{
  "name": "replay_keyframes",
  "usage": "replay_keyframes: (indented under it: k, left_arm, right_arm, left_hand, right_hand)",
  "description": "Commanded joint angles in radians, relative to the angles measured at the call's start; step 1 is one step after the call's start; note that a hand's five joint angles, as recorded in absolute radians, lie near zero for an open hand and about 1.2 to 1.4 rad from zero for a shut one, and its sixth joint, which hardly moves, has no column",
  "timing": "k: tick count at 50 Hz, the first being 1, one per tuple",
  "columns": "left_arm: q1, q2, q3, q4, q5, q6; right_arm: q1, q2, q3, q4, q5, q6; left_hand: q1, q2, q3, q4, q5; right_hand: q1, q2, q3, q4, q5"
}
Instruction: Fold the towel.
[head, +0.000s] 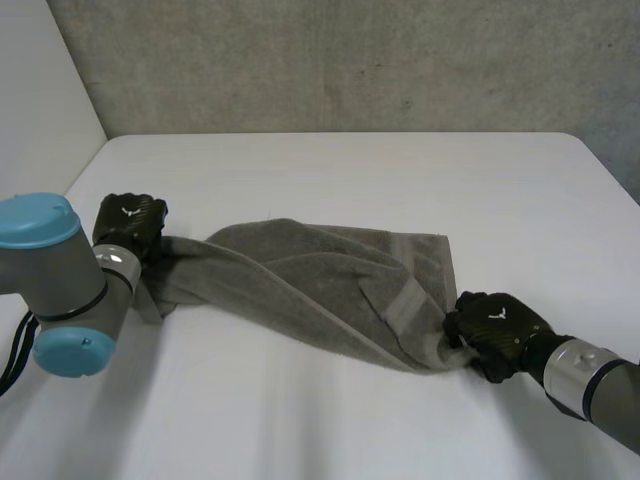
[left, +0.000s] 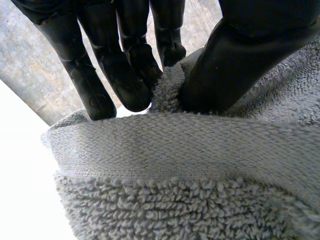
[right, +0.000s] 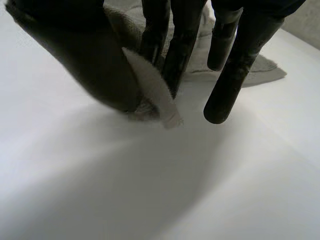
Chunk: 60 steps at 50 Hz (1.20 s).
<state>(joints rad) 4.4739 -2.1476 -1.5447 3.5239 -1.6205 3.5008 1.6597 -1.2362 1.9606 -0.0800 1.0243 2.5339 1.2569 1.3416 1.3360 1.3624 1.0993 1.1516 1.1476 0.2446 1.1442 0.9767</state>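
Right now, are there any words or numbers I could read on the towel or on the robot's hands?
There are no words or numbers that can be read.
On the left robot hand: a small white emblem, with no letters to make out.
On the right robot hand: the same kind of emblem, too small to read.
On the towel: a white tag at the right robot hand's fingers, with no print visible.

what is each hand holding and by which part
Both hold the grey towel: left hand pinches an edge at one end, right hand a corner at the other.
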Motion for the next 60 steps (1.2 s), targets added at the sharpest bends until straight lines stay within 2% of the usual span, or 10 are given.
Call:
replay_keyframes:
  k: [1,11,17,24,32,35,40,45,55,60]
  left_arm:
    - [-0.005,0.006,0.001,-0.005,0.001,0.001]
    - [-0.012,0.196,0.003,-0.095,0.04,-0.028]
    - [-0.007,0.421,0.018,-0.154,0.154,-0.19]
    - [0.019,0.614,0.066,-0.195,0.235,-0.335]
    - [0.096,0.663,0.144,-0.27,0.289,-0.376]
    - [0.11,0.601,0.179,-0.298,0.29,-0.376]
    - [0.099,0.335,0.303,-0.394,0.28,-0.365]
    - [0.091,0.145,0.479,-0.457,0.272,-0.367]
    - [0.059,-0.121,1.022,-0.433,0.195,-0.376]
    - [0.059,-0.155,1.275,-0.223,0.08,-0.387]
  right_arm:
    - [0.006,0.018,-0.015,0.003,0.017,0.0]
    - [0.002,-0.2,-0.23,0.157,0.003,0.229]
    - [-0.006,-0.33,-0.588,0.296,-0.041,0.449]
    - [-0.06,-0.313,-0.993,0.569,-0.067,0.513]
    - [-0.019,-0.079,-1.29,0.759,-0.017,0.396]
    - [0.026,-0.037,-1.307,0.79,0.016,0.335]
    - [0.21,0.186,-1.399,0.875,0.265,0.055]
    - [0.271,0.323,-1.5,0.82,0.42,-0.04]
    - [0.338,0.494,-1.919,0.44,0.551,0.097]
    - [0.347,0.456,-1.987,0.264,0.554,0.259]
  left_hand:
    - [0.139,0.055,0.06,0.034,0.122]
    - [0.139,0.055,0.06,0.034,0.122]
    - [0.139,0.055,0.06,0.034,0.122]
    - [0.139,0.055,0.06,0.034,0.122]
    - [0.139,0.055,0.06,0.034,0.122]
    - [0.139,0.055,0.06,0.034,0.122]
    - [0.139,0.055,0.06,0.034,0.122]
    - [0.139,0.055,0.06,0.034,0.122]
    - [0.139,0.055,0.06,0.034,0.122]
    - [0.139,0.055,0.06,0.034,0.122]
  right_hand:
    - [0.245,0.249,1.152,0.252,0.245]
    - [0.245,0.249,1.152,0.252,0.245]
    - [0.245,0.249,1.152,0.252,0.245]
    - [0.245,0.249,1.152,0.252,0.245]
    - [0.245,0.249,1.152,0.252,0.245]
    - [0.245,0.249,1.152,0.252,0.245]
    - [0.245,0.249,1.152,0.252,0.245]
    - [0.245,0.249,1.152,0.252,0.245]
    - [0.245,0.249,1.152,0.252,0.245]
    - [0.245,0.249,1.152,0.252,0.245]
